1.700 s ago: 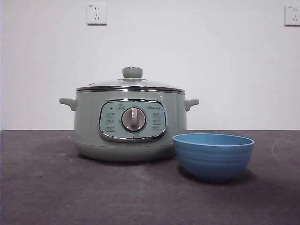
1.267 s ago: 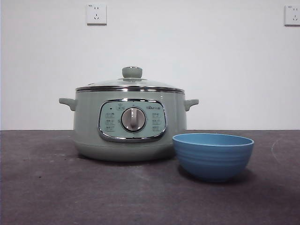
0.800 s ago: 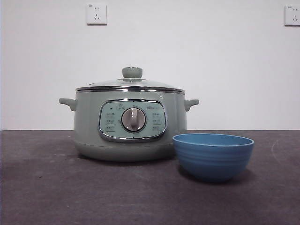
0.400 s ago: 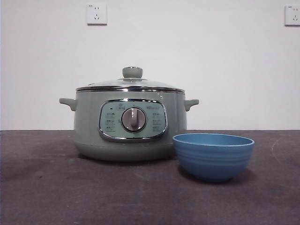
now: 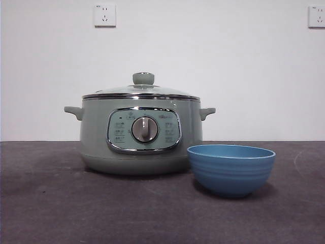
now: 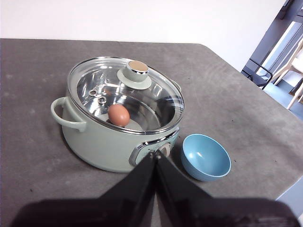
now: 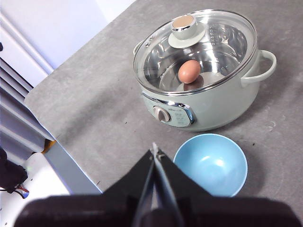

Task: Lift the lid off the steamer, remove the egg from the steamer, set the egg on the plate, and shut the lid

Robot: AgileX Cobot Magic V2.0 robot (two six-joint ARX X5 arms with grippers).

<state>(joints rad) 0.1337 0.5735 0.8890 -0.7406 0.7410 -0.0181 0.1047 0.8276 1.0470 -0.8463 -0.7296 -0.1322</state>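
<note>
Nothing has shifted lately: lid [image 6: 127, 94] stays seated on steamer [image 5: 140, 133], egg [image 7: 189, 71] inside, plate [image 5: 231, 169] empty beside it; both arms' fingers pressed together, well clear, task unstarted.

Sage-green steamer [image 5: 94, 137] with chrome-framed panel and silver dial; clear glass lid [image 6: 142, 97] rimmed in chrome, its knob sage green with a tan top. Brownish-orange egg [image 7: 189, 71]. Blue plate [image 5: 231, 170], ringed with horizontal ribs. Dark grey mottled table [image 5: 76, 208].
</note>
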